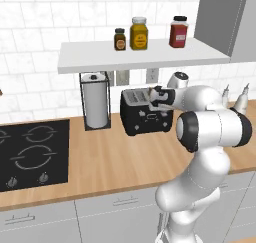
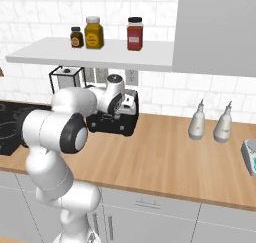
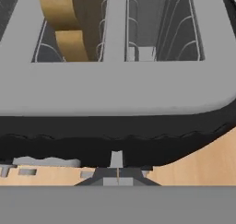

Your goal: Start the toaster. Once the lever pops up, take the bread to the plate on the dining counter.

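Note:
The black toaster [image 1: 145, 114] with a silvery top stands on the wood wall counter under the shelf, also seen as the toaster [image 2: 116, 123] behind my arm. Close up, the toaster [image 3: 115, 89] has the tan bread [image 3: 69, 29] sunk in its left slot, while the right slot is bare. My gripper [image 1: 153, 95] hangs over the toaster's right end, and the gripper [image 3: 117, 178] is shut, its fingertips pressed together just outside the toaster's black end face by a small pale lever tab [image 3: 116, 158]. It holds nothing. The plate and the dining counter are out of view.
A paper towel stand [image 1: 96, 104] is just left of the toaster, and a black hob [image 1: 32, 152] lies further left. The shelf [image 1: 140, 57] with three jars hangs low above. Two pale bottles [image 2: 197, 122] stand to the right on the counter.

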